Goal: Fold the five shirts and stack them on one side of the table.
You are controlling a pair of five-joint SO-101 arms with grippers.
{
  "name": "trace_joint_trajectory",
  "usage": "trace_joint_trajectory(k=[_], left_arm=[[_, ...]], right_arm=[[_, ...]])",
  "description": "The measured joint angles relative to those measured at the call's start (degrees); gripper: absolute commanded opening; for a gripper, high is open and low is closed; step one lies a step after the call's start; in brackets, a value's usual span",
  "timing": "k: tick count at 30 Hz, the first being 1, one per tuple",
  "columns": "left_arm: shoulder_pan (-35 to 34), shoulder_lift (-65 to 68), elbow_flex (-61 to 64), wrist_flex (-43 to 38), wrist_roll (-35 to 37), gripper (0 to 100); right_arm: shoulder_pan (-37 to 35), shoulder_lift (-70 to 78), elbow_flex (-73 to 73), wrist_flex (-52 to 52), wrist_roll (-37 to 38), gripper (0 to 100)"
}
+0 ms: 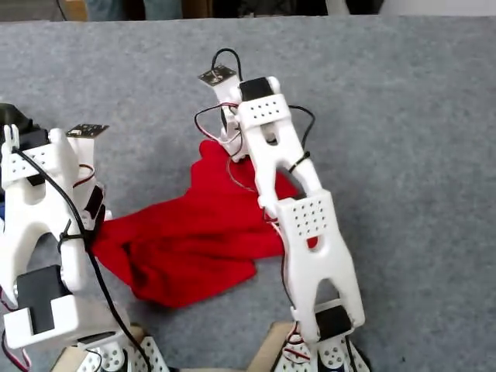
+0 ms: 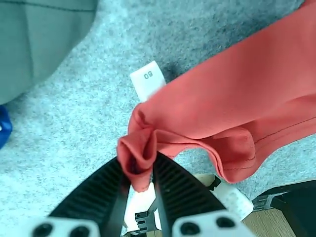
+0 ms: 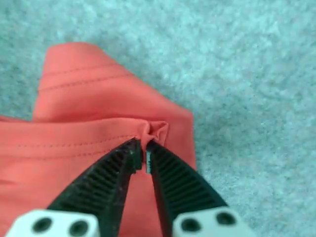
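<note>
The left claw (image 2: pixel 141 169) pinches the red shirt (image 1: pixel 186 240) at its left edge; the right claw (image 3: pixel 143 149) grips its top corner, upper centre.

Grey felt-like covering (image 1: pixel 418 116) across whole tabletop; light wooden board (image 1: pixel 269 350) at near edge.

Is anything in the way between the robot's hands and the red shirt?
Nothing visible is in the way. The left hand pinches a bunched fold of the red shirt, and the right hand pinches another edge.
</note>
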Motion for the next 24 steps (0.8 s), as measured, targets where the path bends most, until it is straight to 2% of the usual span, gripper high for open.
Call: trace_joint_trajectory(k=[3,8,11,16,24], left_arm=[[0.0,0.0,0.0,0.0,0.4,3],[0.1,0.0,-3.8,0.0,8.8,3],[1.3,0.0,-9.5,1.8,12.8,11],[5.0,0.0,-20.2,5.5,18.3,26],[5.7,0.0,-30.3,5.7,24.1,27]], right_arm=[[0.0,0.0,0.0,0.1,0.0,1.2],[0.5,-0.4,-6.1,4.2,-1.1,1.2],[3.0,-3.3,-11.2,4.8,-3.0,1.2],[6.5,-13.5,-13.7,5.0,-3.5,1.2],[10.8,-36.2,-14.5,5.4,-4.8,1.2]])
